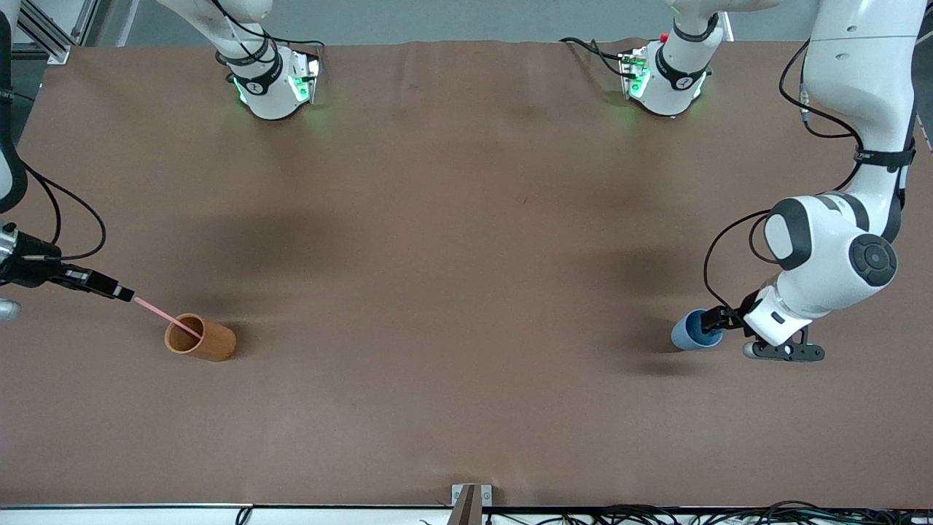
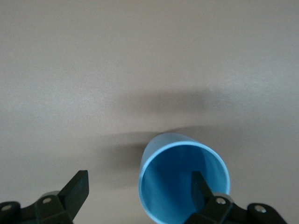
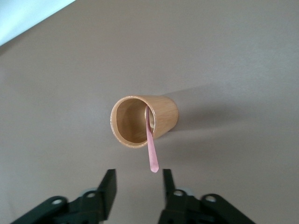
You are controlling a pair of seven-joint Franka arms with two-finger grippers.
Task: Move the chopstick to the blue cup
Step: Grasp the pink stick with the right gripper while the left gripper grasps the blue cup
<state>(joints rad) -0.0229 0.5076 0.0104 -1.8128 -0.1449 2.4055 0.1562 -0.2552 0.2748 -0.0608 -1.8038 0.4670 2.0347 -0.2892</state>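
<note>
The pale pink chopstick [image 1: 164, 315] stands slanted in the orange-brown cup [image 1: 211, 341] at the right arm's end of the table, its upper end sticking out. My right gripper [image 1: 125, 294] is open, level with that upper end. In the right wrist view the chopstick [image 3: 150, 144] ends just ahead of the gap between the fingers of my right gripper [image 3: 138, 179], untouched, and leans out of the orange cup [image 3: 161, 112]. The blue cup [image 1: 692, 332] stands at the left arm's end. My left gripper [image 1: 716, 319] is open at its rim. In the left wrist view one finger [image 2: 202, 186] is inside the blue cup [image 2: 173, 177] and the other is outside.
The brown table cover [image 1: 466, 255] lies bare between the two cups. The arm bases [image 1: 273, 80] stand along the table edge farthest from the front camera. A small bracket [image 1: 471, 499] and cables sit at the edge nearest that camera.
</note>
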